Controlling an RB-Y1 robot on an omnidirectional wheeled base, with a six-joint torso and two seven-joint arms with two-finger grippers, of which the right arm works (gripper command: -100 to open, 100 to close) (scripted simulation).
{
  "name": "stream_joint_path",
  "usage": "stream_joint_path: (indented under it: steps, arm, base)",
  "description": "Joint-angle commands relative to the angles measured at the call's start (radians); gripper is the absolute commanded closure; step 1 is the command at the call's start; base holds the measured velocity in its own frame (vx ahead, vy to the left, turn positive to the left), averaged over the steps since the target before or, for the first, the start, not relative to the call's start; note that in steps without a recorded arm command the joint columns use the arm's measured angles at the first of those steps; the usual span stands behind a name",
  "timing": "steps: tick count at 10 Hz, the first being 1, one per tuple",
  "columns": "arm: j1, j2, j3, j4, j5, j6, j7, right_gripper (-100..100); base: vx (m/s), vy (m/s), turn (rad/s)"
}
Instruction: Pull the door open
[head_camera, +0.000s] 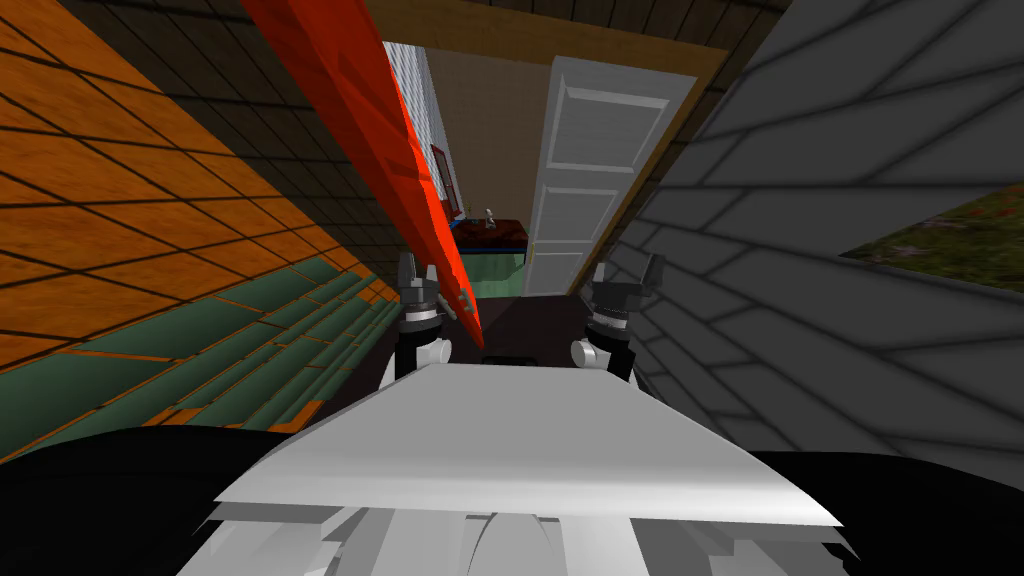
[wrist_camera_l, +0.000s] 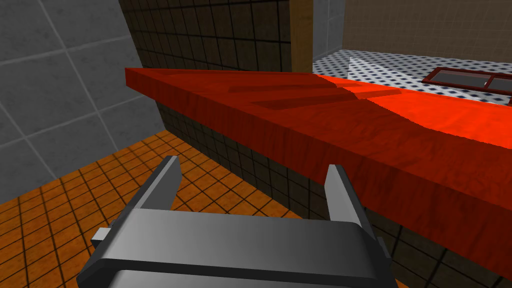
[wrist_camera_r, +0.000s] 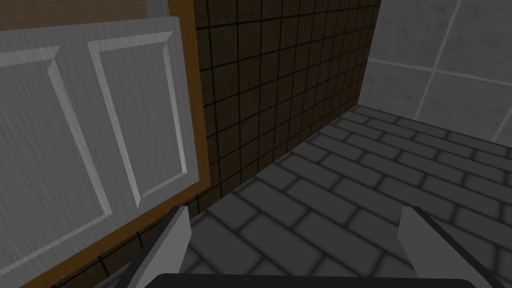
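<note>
The red door (head_camera: 400, 150) stands swung towards me, nearly edge-on, just left of centre in the head view. A small grey handle (head_camera: 466, 302) sticks out near its lower edge. My left gripper (head_camera: 418, 272) is beside the door's face, close to the handle, open and holding nothing. In the left wrist view the red door (wrist_camera_l: 350, 125) runs past just beyond the open left gripper (wrist_camera_l: 255, 185), apart from the fingertips (wrist_camera_l: 169, 175). My right gripper (head_camera: 628, 272) hangs open on the other side of the doorway, also seen as the right gripper (wrist_camera_r: 297, 235) before a grey brick wall (wrist_camera_r: 350, 190).
Through the gap, a white panelled door (head_camera: 590, 170) in a brown frame (wrist_camera_r: 192, 100) stands on the right, and a dark red counter (head_camera: 490, 232) lies beyond. An orange tiled wall (head_camera: 120, 200) closes in on my left, a grey brick wall (head_camera: 800, 250) on my right.
</note>
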Motion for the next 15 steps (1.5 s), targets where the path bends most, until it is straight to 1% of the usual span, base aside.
stream_joint_path:
  steps: [1, 4, 8, 9, 10, 15]
  arm:
    - [-0.004, -0.012, 0.013, 0.026, -0.017, -0.008, -0.025, -100]
    - [-0.012, -0.033, 0.038, 0.073, -0.048, -0.023, -0.072, -100]
    - [-0.028, -0.07, 0.087, 0.167, -0.109, -0.053, -0.164, -100]
    - [-0.03, -0.075, 0.093, 0.181, -0.118, -0.057, -0.177, -100]
    - [-0.035, -0.086, 0.108, 0.209, -0.136, -0.066, -0.204, -100]
    - [-0.048, -0.114, 0.148, 0.287, -0.187, -0.09, -0.28, -100]
  base:
    - [0.143, 0.029, 0.056]
    - [0.169, -0.105, 0.088]
    - [0.185, -0.118, 0.094]
    - [0.134, -0.112, 0.081]
    - [0.12, -0.099, 0.091]
    - [0.101, -0.065, 0.063]
